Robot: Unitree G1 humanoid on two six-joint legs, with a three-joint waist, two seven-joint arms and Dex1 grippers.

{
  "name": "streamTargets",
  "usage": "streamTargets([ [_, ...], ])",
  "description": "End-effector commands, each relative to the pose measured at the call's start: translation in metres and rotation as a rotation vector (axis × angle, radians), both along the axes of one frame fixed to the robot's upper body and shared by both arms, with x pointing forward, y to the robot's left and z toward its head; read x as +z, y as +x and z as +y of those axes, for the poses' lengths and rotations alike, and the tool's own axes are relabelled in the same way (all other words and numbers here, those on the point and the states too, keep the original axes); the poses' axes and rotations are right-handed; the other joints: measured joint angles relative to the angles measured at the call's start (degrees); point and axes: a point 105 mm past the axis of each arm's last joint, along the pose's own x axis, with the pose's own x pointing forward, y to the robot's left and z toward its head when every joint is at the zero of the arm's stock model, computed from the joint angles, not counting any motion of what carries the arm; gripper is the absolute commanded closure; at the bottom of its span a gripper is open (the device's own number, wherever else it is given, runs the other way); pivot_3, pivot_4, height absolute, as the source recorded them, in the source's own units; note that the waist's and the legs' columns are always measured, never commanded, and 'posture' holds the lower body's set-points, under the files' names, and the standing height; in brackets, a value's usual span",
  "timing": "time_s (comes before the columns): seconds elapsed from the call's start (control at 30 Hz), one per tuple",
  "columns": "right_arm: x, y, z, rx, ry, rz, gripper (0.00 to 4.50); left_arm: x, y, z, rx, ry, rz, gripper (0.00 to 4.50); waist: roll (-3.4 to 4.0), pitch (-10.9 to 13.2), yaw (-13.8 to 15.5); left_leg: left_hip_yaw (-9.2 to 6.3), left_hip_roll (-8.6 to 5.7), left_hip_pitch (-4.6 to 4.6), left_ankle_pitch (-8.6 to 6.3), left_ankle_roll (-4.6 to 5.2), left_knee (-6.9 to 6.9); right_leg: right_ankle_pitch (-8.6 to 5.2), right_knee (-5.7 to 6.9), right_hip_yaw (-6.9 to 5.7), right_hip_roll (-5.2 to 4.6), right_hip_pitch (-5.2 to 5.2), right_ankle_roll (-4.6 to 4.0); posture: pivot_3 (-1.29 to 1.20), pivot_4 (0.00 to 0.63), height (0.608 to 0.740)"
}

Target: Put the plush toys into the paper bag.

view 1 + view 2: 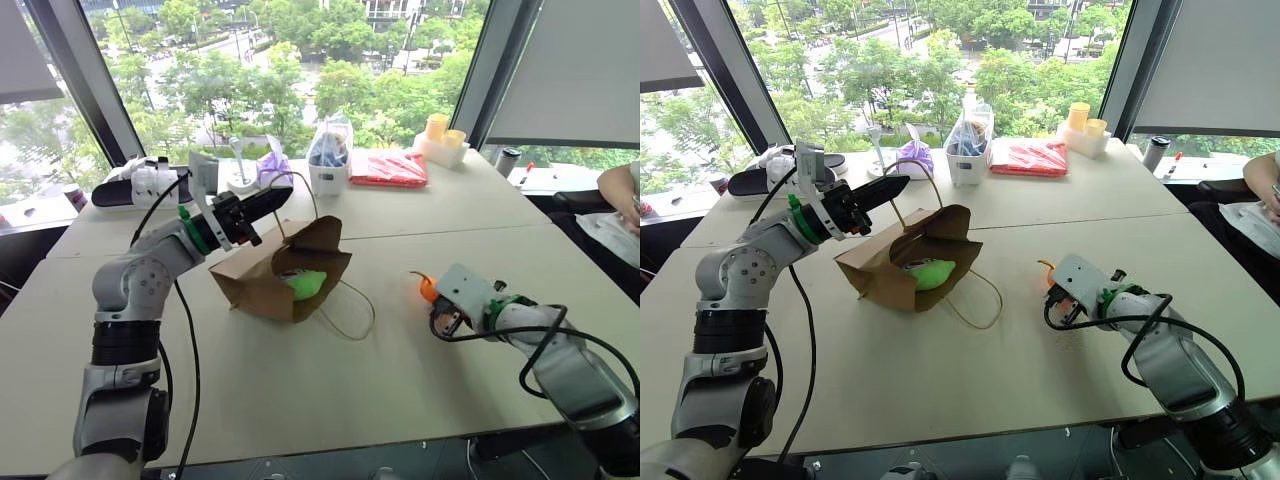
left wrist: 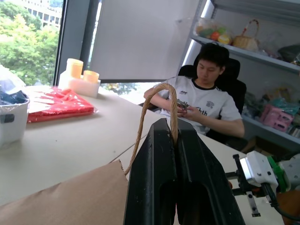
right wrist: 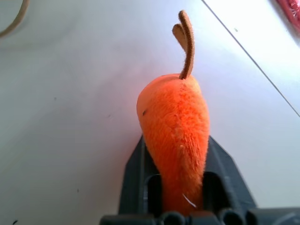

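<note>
- While left gripper [image 1: 272, 203] pinches paper bag's [image 1: 262, 280] cord handle [image 2: 161, 101], green toy [image 1: 303, 283] sits inside.
- Right gripper [image 3: 176, 187] clamps orange toy [image 3: 174, 136] to the right of paper bag.

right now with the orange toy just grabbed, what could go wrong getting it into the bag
1. The right gripper pinches only the base of the orange toy; most of it sticks out past the fingers, so it might slip during the carry.
2. The left gripper holds the paper bag up by one cord handle alone; the mouth could sag or swing.
3. The green toy already sits at the opening and may get knocked out.
</note>
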Motion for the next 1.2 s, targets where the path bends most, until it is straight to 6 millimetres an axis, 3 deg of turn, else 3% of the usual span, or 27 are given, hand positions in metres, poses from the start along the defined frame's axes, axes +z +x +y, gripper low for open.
streamTargets([
  [0.03, 0.037, 0.003, 0.023, 0.061, 0.192, -0.072, 4.49, 0.017, -0.006, 0.001, 0.005, 0.000, -0.077, 4.50, -0.01, 0.0, 0.0, 0.00, 0.00, 0.00, 0.00, 0.00, 0.00, 0.00, 0.00, 0.00, 0.00, 0.00, 0.00, 0.00, 0.150, 0.740],
  [0.13, 0.062, 0.002, 0.053, 0.142, 0.347, -0.092, 4.49, 0.019, -0.005, 0.003, 0.012, -0.002, -0.078, 4.50, 0.00, 0.0, -0.5, -0.04, 0.03, 0.03, 0.00, 0.00, -0.02, 0.00, 0.01, 0.03, 0.02, -0.02, 0.00, 0.00, 0.150, 0.740],
  [0.2, 0.077, 0.000, 0.085, 0.249, 0.436, -0.083, 4.49, 0.021, -0.004, 0.005, 0.021, -0.015, -0.078, 4.50, 0.01, 0.0, -0.3, -0.09, 0.05, 0.03, 0.01, -0.02, -0.06, 0.00, 0.05, 0.02, 0.03, -0.06, 0.00, 0.00, 0.150, 0.740],
  [0.27, 0.084, -0.002, 0.113, 0.336, 0.513, -0.055, 4.49, 0.024, -0.003, 0.006, 0.026, -0.022, -0.083, 4.50, 0.01, 0.0, -0.3, -0.11, 0.04, 0.02, 0.01, -0.02, -0.06, 0.00, 0.05, 0.01, 0.02, -0.06, 0.00, 0.00, 0.150, 0.740],
  [0.3, 0.084, -0.002, 0.118, 0.347, 0.528, -0.046, 4.49, 0.025, -0.003, 0.006, 0.026, -0.023, -0.084, 4.50, 0.01, 0.0, -0.2, -0.12, 0.04, 0.02, 0.01, -0.02, -0.06, 0.00, 0.05, 0.00, 0.02, -0.06, 0.00, 0.00, 0.150, 0.740],
  [0.47, 0.077, 0.017, 0.171, 0.434, 0.557, -0.022, 4.49, 0.030, -0.006, 0.005, 0.027, -0.034, -0.093, 4.50, 0.00, 0.0, -0.3, -0.15, -0.01, 0.00, 0.08, -0.15, -0.06, 0.01, 0.05, 0.00, -0.01, -0.07, -0.01, 0.00, 0.150, 0.740],
  [0.8, 0.049, 0.070, 0.218, 0.435, 0.573, 0.008, 4.49, 0.036, -0.012, 0.006, 0.034, -0.068, -0.102, 4.50, 0.00, 0.0, -0.7, -0.14, 0.00, -0.01, 0.23, -0.41, -0.17, 0.01, 0.15, 0.02, 0.01, -0.22, -0.02, 0.00, 0.150, 0.740],
  [0.9, 0.046, 0.086, 0.224, 0.408, 0.598, -0.006, 3.24, 0.037, -0.014, 0.006, 0.034, -0.081, -0.099, 4.50, 0.00, 0.0, -0.9, -0.15, 0.00, -0.01, 0.24, -0.43, -0.20, 0.01, 0.16, 0.03, 0.01, -0.24, -0.02, 0.00, 0.150, 0.740],
  [1.1, 0.053, 0.103, 0.231, 0.393, 0.569, -0.078, 0.10, 0.039, -0.018, 0.004, 0.019, -0.091, -0.093, 4.50, 0.01, 0.0, -1.7, -0.18, -0.01, -0.03, 0.25, -0.44, -0.26, 0.01, 0.16, 0.02, 0.02, -0.28, -0.02, 0.00, 0.150, 0.740],
  [1.2, 0.059, 0.103, 0.237, 0.416, 0.572, -0.088, 0.04, 0.039, -0.020, 0.004, 0.015, -0.091, -0.093, 4.50, 0.01, 0.0, -2.1, -0.18, 0.00, -0.03, 0.25, -0.45, -0.31, 0.01, 0.18, 0.03, 0.02, -0.32, -0.02, 0.00, 0.150, 0.740],
])
